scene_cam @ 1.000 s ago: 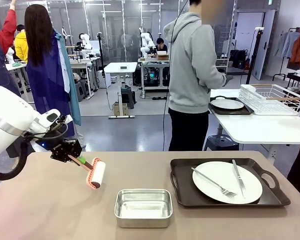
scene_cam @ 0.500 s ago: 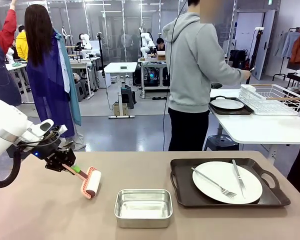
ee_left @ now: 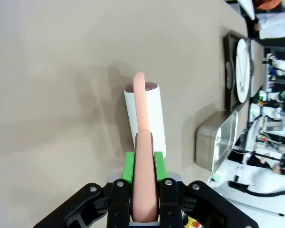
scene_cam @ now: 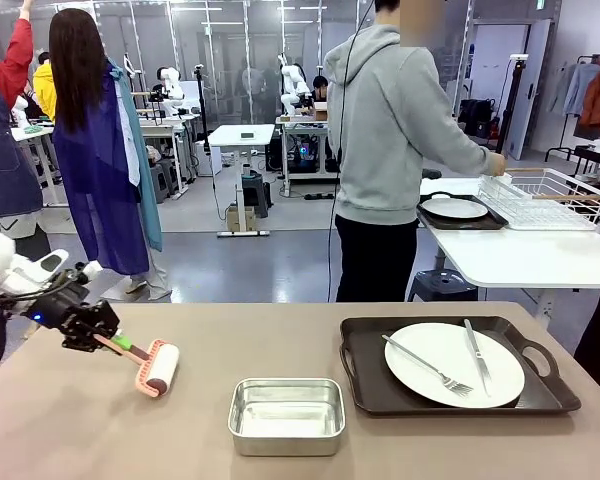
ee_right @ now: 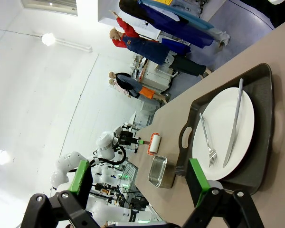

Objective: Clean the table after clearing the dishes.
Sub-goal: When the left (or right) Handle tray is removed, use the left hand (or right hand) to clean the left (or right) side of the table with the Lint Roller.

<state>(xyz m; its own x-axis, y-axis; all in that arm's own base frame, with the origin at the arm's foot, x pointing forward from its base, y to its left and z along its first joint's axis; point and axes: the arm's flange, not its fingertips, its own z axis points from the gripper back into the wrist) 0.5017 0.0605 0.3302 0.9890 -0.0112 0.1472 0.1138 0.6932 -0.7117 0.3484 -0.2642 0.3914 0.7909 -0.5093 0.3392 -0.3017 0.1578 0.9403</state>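
My left gripper (scene_cam: 108, 342) is shut on the pink handle of a lint roller (scene_cam: 158, 368), whose white roll lies low at the taupe table (scene_cam: 100, 430) near its left side. In the left wrist view the green pads (ee_left: 129, 166) clamp the handle and the roll (ee_left: 145, 116) points away over the table top. A white plate (scene_cam: 455, 363) with fork and knife sits on a dark tray (scene_cam: 360, 350) at the table's right. My right gripper (ee_right: 138, 178) is open and holds nothing, raised off to the side of that plate (ee_right: 223, 128). A second plate (scene_cam: 454, 208) rests on a tray on the white table behind.
A small steel pan (scene_cam: 287, 414) stands near the table's front middle, between the roller and the tray. A person in a grey hoodie (scene_cam: 385, 150) stands with their back turned at the white table, by a white wire rack (scene_cam: 545, 195).
My left arm has drawn back to the left with the lint roller, and the roll has come lower and closer to the left edge. The person's arm has reached toward the rack.
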